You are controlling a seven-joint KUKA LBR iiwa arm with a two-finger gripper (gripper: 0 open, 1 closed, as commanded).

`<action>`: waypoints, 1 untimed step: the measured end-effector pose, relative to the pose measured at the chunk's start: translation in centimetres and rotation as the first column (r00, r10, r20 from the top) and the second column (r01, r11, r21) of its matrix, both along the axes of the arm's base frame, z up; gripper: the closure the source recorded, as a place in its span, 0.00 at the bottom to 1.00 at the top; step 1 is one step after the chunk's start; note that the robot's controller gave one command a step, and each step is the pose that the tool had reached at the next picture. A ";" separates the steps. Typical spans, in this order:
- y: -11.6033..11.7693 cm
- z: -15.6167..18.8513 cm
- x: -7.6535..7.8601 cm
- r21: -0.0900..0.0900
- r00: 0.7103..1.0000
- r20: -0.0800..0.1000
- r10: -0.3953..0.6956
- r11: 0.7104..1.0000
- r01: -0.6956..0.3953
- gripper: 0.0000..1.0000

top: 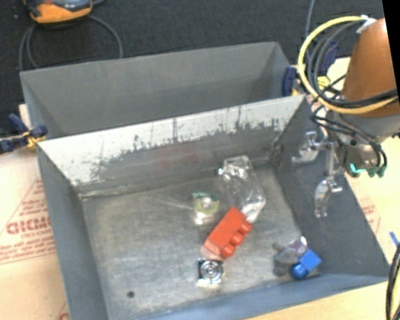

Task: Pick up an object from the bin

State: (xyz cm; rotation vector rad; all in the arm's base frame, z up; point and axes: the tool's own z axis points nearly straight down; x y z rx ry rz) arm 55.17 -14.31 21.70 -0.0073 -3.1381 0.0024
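Observation:
My gripper (313,174) hangs over the bin's right wall, fingers open and nothing between them. Nearest to it, at the bin's front right, lies a small blue block (306,265) against a grey lump (285,258). A red toy brick (228,233) lies tilted in the middle of the floor, left of the gripper. A crumpled clear plastic piece (239,180) stretches from the back wall down to the brick's upper end.
A small pale-green clear ball (204,206) rests left of the plastic piece. A little silver and black object (210,271) lies near the front, below the brick. The arm's orange cover and yellow cables loom above the right rim.

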 end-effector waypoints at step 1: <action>1.8 -14.3 -1.8 -0.006 0.940 0.013 0.342 0.940 -0.342 0.00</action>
